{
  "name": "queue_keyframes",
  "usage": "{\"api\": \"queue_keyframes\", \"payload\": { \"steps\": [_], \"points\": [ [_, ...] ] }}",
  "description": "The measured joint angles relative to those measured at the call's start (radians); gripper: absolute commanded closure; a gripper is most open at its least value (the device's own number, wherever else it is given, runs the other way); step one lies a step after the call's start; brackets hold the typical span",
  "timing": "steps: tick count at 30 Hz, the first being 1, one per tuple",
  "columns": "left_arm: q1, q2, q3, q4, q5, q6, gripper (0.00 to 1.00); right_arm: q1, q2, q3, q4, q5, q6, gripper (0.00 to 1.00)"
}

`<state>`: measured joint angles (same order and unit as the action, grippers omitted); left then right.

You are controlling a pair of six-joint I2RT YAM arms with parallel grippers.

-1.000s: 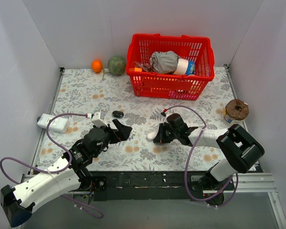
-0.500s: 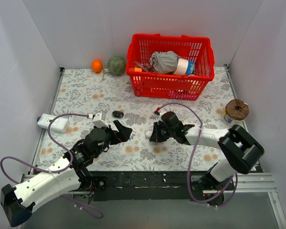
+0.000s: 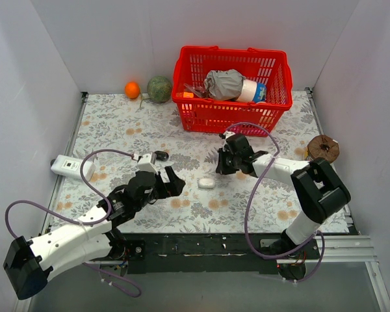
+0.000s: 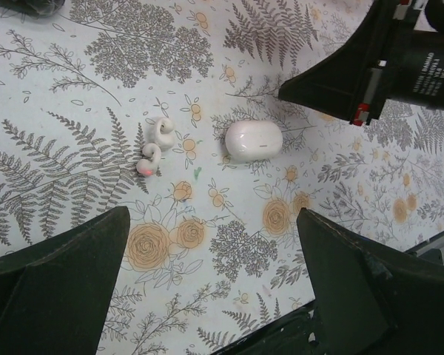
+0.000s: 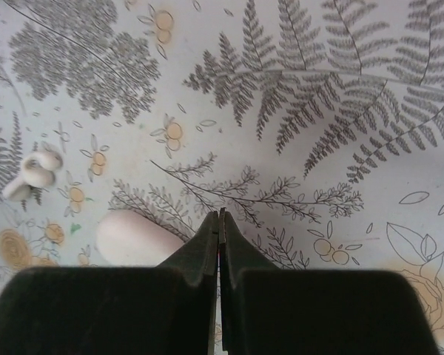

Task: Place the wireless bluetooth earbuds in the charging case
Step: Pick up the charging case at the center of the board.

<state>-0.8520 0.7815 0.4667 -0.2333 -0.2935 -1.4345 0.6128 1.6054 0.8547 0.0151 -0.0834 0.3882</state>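
Two small white earbuds [image 4: 155, 145] lie side by side on the floral cloth, just left of a closed white oval charging case [image 4: 254, 140]. Both show in the right wrist view too: earbuds [image 5: 35, 173], case [image 5: 133, 238]. The case is also in the top view [image 3: 207, 183]. My left gripper [image 4: 214, 296] is open and empty, hovering above the cloth near the earbuds and case [image 3: 171, 182]. My right gripper [image 5: 220, 216] is shut and empty, just beyond the case [image 3: 221, 162]. A black oval pebble [image 3: 160, 156] lies further back. No black earbuds show.
A red basket [image 3: 231, 117] of items stands at the back. An orange [image 3: 132, 89] and a green ball [image 3: 159, 89] sit at the back left. A white box [image 3: 72, 168] lies at the left, a brown-lidded jar [image 3: 322, 149] at the right.
My right gripper has pulled back from the white case, up and to the right, leaving the case uncovered on the cloth. My left arm has shifted slightly right toward the case.
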Motion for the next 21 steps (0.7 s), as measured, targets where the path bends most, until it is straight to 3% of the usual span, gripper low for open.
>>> {"api": "queue_keyframes", "payload": {
  "steps": [3, 6, 10, 15, 21],
  "points": [
    [0.0, 0.025, 0.011, 0.011, 0.025, 0.01, 0.02, 0.0, 0.045, 0.0, -0.026, 0.002, 0.0, 0.94],
    [0.0, 0.112, 0.063, 0.013, 0.032, 0.013, 0.02, -0.002, 0.049, -0.002, -0.044, 0.045, 0.007, 0.8],
    [-0.008, 0.315, 0.214, -0.01, 0.008, -0.026, 0.02, -0.009, -0.086, -0.051, -0.089, 0.156, 0.037, 0.68],
    [-0.021, 0.55, 0.424, -0.101, -0.061, -0.164, 0.02, -0.027, -0.348, -0.068, -0.156, 0.267, 0.052, 0.65],
    [-0.031, 0.669, 0.489, -0.132, -0.019, -0.189, 0.02, -0.03, -0.533, -0.086, -0.242, 0.323, 0.044, 0.64]
  ]
}}
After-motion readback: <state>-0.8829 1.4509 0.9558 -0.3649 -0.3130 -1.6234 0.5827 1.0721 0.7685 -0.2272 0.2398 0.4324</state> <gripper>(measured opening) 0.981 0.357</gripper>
